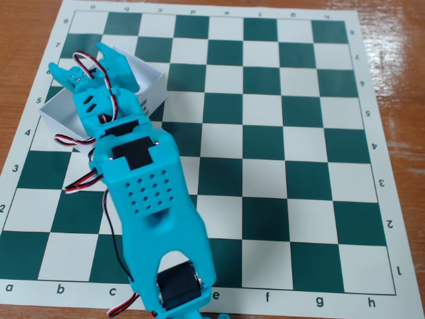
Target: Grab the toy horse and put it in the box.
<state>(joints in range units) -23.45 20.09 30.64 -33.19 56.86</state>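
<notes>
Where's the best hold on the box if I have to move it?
The box: take its thin upright wall on the fixed view's right, clear of the arm. Come from above, jaws straddling the rim.

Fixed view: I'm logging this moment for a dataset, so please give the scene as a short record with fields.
surface: green-and-white chessboard mat on a wooden table
arm: turquoise, reaching toward the mat's upper left
gripper: over the box, jaws apart
box: white, upper left of the mat, partly hidden by the arm
toy horse: not visible
</notes>
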